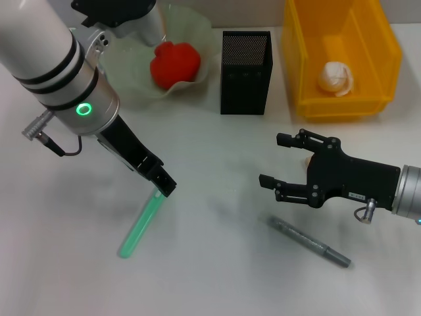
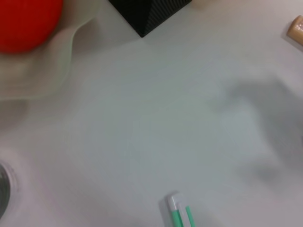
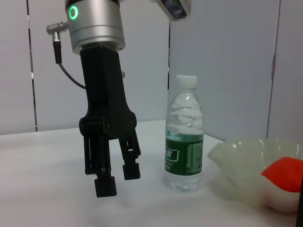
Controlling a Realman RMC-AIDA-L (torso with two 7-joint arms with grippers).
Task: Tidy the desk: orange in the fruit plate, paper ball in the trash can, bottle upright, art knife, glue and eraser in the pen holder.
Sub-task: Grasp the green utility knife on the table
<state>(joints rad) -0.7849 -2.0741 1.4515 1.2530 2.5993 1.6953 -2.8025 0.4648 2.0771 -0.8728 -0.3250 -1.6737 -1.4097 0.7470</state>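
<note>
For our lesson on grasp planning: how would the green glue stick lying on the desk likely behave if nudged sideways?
The green glue stick looks round and slim, so it would probably roll. It seems rigid and light. The left gripper, open, hovers over its upper end.

Translucent glossy fruit plate (image 1: 131, 79), black mesh pen holder (image 1: 245, 72).

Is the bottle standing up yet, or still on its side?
Upright. In the right wrist view the bottle stands on its base, cap on top, between the left hand and the fruit plate.
</note>
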